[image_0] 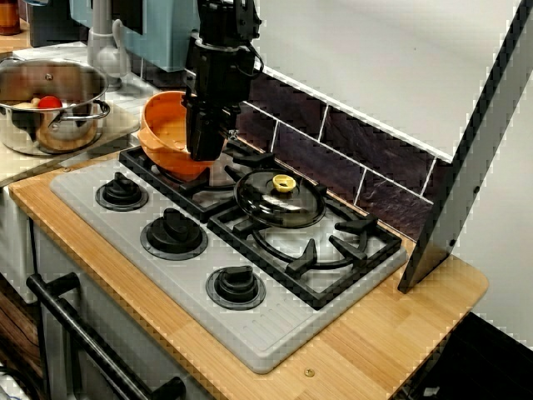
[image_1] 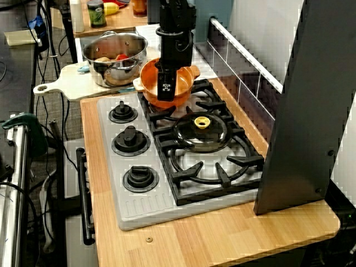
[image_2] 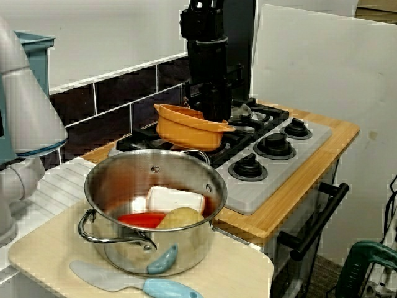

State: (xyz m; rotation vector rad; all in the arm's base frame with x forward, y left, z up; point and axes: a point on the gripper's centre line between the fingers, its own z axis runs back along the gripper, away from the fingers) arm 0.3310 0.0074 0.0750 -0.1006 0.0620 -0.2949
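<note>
An orange pot is held tilted over the left burner of the toy stove. My black gripper comes straight down onto the pot's rim, on the side facing the other burner. Its tips overlap the rim and wall, and no view shows a gap between them. Right beside it, a glass lid with a yellow knob lies flat on the neighbouring burner grate.
A steel pot holding toy food stands on a wooden board left of the stove, with a light-blue spatula by it. Three black knobs line the stove front. A leaning metal panel bounds the right end.
</note>
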